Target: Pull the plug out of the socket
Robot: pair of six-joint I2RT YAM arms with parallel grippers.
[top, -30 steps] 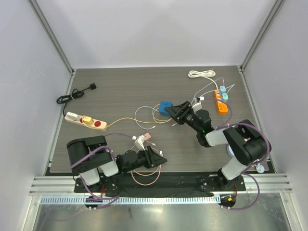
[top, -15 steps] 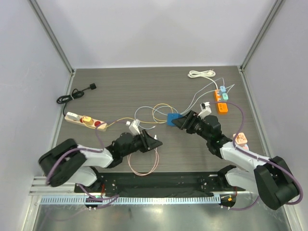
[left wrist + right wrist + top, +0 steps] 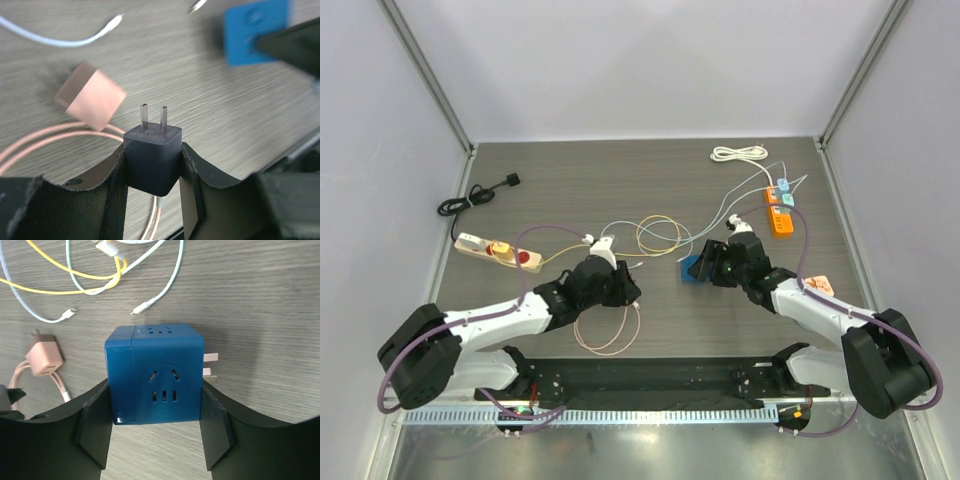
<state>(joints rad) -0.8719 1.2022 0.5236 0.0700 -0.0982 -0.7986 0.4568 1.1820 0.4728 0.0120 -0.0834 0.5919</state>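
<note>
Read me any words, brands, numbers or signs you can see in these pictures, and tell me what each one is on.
Nothing can be read for certain.
On the plug: small raised lettering at the foot of its prongs, too blurred to read.
On the blue cube: a faint embossed mark on its top face, not legible.
On the power strip: too small to show any lettering.

socket cube point(image 3: 154, 374) 1 | navy plug point(image 3: 152, 159) 1 | white power strip point(image 3: 472, 243) 1
</note>
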